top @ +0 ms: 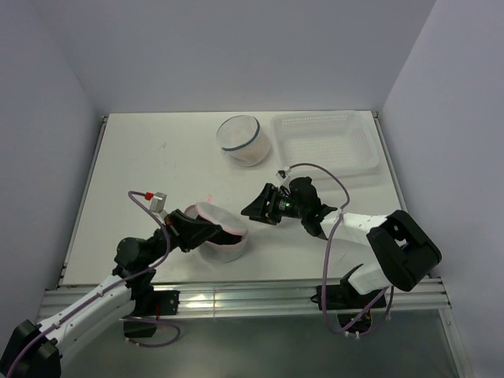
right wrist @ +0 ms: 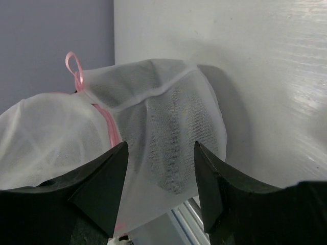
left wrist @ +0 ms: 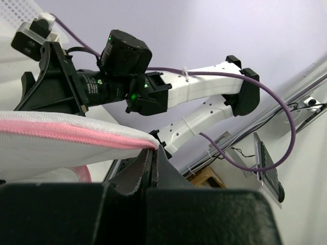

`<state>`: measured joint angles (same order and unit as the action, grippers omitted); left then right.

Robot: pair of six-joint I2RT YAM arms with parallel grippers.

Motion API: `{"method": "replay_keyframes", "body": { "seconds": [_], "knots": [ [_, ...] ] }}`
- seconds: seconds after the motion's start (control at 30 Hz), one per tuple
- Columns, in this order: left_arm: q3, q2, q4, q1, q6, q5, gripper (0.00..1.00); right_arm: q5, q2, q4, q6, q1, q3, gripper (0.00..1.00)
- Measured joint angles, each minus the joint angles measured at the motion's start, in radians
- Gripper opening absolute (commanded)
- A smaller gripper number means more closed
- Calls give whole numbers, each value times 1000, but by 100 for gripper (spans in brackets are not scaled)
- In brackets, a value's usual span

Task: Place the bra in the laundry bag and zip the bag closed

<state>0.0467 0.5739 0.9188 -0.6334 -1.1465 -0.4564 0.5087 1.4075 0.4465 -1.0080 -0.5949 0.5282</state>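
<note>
The white mesh laundry bag (top: 227,238) with pink trim lies at the near middle of the table. My left gripper (top: 203,230) is shut on its pink-trimmed rim (left wrist: 76,133); in the left wrist view the closed jaws meet right at the trim's end (left wrist: 153,148). My right gripper (top: 255,208) is open and empty, just right of the bag and pointed at it. The right wrist view shows the bag (right wrist: 163,117) between the spread fingers (right wrist: 102,189), with a pink loop at its top. A greyish shape shows through the mesh; the black bra shows in the bag's open mouth.
A round white mesh container with a blue rim (top: 244,140) stands at the back middle. A clear plastic tray (top: 324,142) lies to its right. The metal rail (top: 260,299) runs along the near table edge. Walls close in on the left, back and right.
</note>
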Motion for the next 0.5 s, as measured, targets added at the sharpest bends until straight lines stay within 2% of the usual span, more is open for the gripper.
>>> {"method": "replay_keyframes", "body": {
  "seconds": [0.27,0.5],
  "knots": [
    [0,-69,-45,0,-3,-2,0,69,19,200,-89,0,-66,62],
    [0,37,27,0,-2,-36,0,127,20,330,-129,-1,-73,62]
  ]
}}
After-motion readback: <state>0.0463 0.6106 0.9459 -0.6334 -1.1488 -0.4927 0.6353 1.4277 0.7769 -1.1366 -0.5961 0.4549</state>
